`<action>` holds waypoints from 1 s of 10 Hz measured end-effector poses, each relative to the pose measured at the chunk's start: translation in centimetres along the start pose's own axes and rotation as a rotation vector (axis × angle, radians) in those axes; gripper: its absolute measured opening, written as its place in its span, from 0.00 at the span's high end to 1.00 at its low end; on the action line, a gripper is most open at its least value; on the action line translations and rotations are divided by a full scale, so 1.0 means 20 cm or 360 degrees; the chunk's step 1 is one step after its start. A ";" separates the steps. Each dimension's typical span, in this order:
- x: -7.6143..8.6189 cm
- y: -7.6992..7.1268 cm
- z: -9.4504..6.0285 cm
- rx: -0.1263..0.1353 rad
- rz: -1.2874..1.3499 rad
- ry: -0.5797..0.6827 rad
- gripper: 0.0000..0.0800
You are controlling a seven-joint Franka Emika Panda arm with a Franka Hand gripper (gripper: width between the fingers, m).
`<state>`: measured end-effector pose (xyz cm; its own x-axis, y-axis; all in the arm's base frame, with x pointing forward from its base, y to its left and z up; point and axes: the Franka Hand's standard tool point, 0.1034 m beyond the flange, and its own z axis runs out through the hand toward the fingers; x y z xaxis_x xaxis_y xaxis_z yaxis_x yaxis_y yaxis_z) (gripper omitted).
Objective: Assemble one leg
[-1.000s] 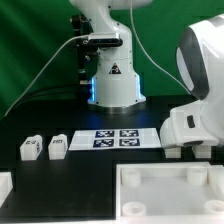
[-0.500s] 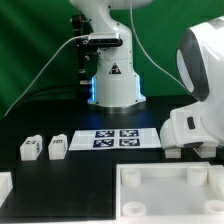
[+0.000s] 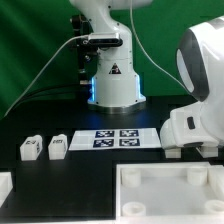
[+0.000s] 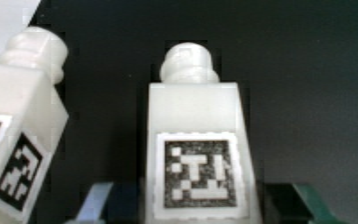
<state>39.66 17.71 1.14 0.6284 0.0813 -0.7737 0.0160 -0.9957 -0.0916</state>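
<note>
1. Gripper (image 4: 201,203), wrist view: the two dark fingers (image 4: 108,200) stand one on each side of the leg (image 4: 197,130), at its tagged end, with the leg filling the gap between them
2. Opening: the fingers are spread no wider than the leg's own body and lie right against its two sides. Whether they press on it or only flank it cannot be told from this view
3. The leg: a white block with flat faces. Its broad face is turned to the wrist camera and carries a black-and-white square tag (image 4: 197,166)
4. At the end away from the gripper the block steps in at a shoulder and ends in a narrower rounded peg (image 4: 190,62)
5. Place: the leg is seen against the black table (image 3: 95,172). A second leg (image 4: 16,120) lies just beside it, slanted relative to it, with a strip of black showing between the two
6. Exterior view: the arm's white casing (image 3: 200,95) fills the near part of the exterior view's right and partly hides the gripper and the leg between its fingers
7. Toward the exterior view's left, two further legs (image 3: 30,148) (image 3: 58,146) stand side by side, with the marker board (image 3: 115,138) to their right
8. The large white tray-like part (image 3: 165,178) lies nearest the camera
</note>
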 end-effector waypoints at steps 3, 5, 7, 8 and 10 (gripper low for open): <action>0.00 0.00 0.00 0.0000 0.0000 0.0000 0.64; 0.00 0.03 -0.14 0.0007 -0.0091 0.0080 0.64; -0.05 0.08 -0.41 0.0022 -0.0194 0.0131 0.63; -0.06 0.10 -0.58 0.0028 -0.0193 0.0341 0.63; -0.17 0.13 -0.72 0.0001 -0.0167 0.0673 0.63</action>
<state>48.66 14.20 12.54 0.8868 0.1559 -0.4351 0.0962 -0.9830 -0.1563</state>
